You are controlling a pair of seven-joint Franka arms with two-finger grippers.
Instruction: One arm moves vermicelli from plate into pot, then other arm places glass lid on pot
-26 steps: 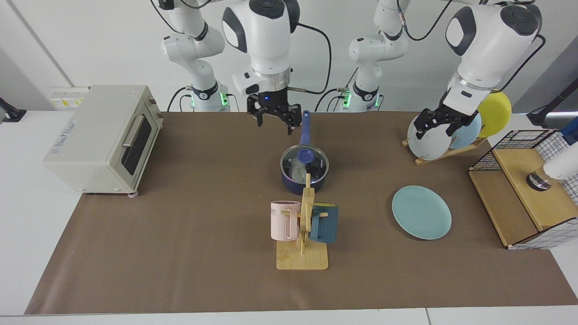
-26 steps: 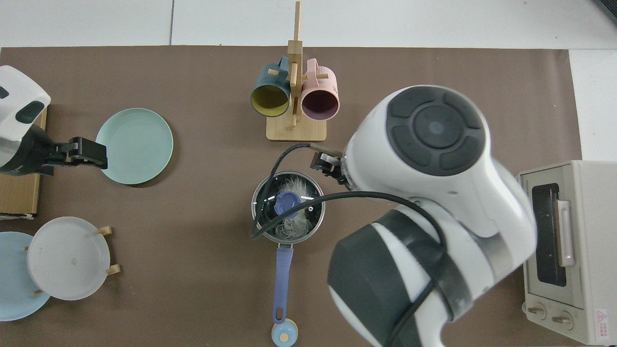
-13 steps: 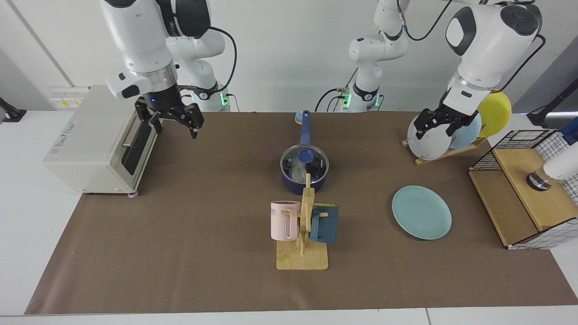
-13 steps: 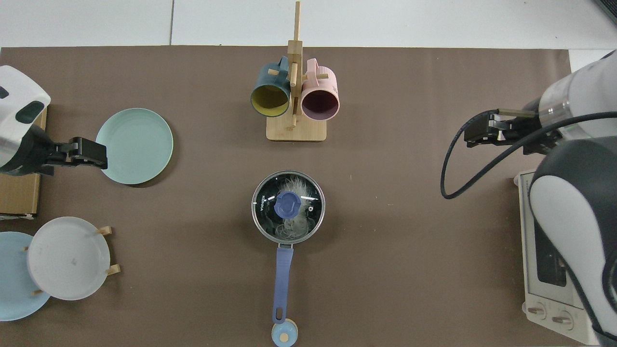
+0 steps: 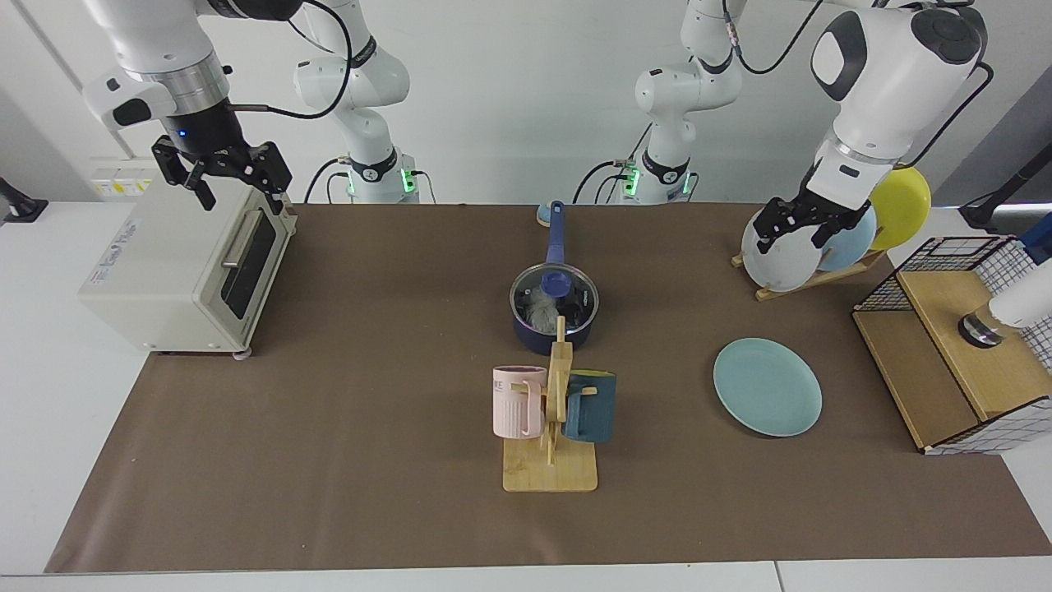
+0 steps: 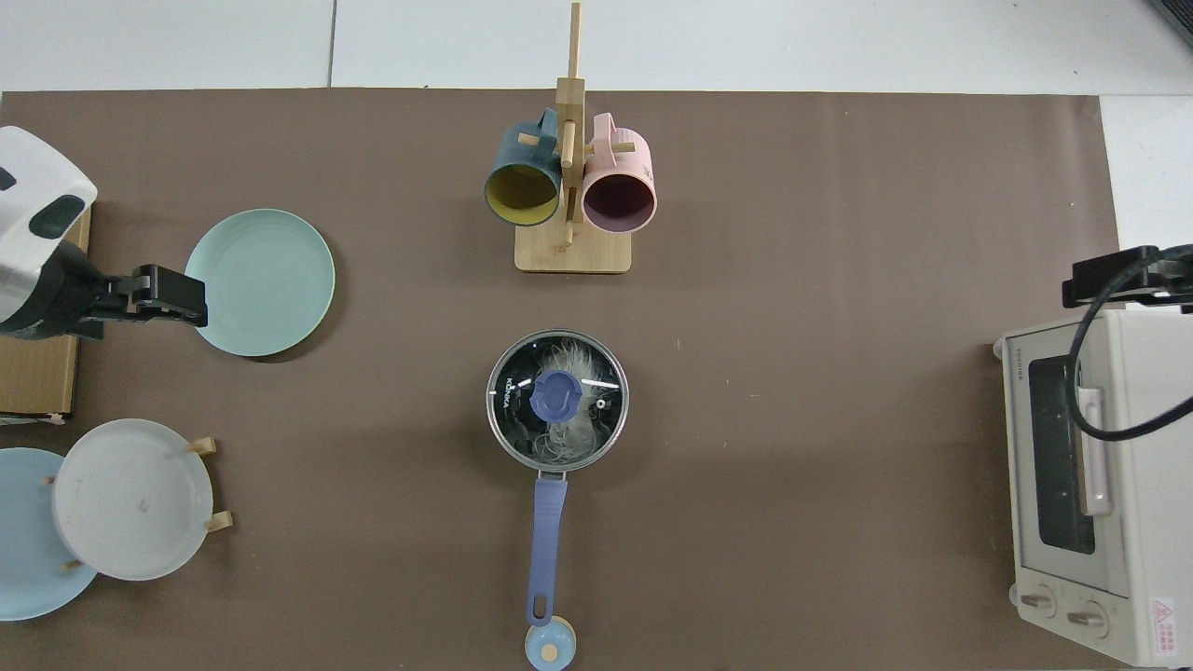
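Facing view: pot [image 5: 553, 322] at frame centre, dark enamelled metal, long straight handle running toward the top of the frame; glass lid [image 5: 554, 298] seated flat on its rim, smooth and clear, blue knob at its middle. Judged rigid, fairly heavy, slippery and breakable: take it by the knob only. Vermicelli [image 5: 541, 310] visible through the glass, a pale wispy tangle; judged very light and limp, needing a pinch into the bundle. Plate [image 5: 767, 386] at lower right, matte teal, bare. Right gripper [image 5: 220, 173] at upper left above the toaster oven [image 5: 182, 253], fingers spread, holding nothing. Left gripper [image 5: 805, 222] at upper right before the racked plates [image 5: 785, 251], fingers apart, empty, waiting. Top view: lid [image 6: 557, 399] centred on the pot, thin metal rim all round; noodles [image 6: 566, 438] coiled beneath. Plate [image 6: 260, 282] at left, the left gripper [image 6: 168, 295] at its edge; right gripper [image 6: 1123, 283] at the right edge.
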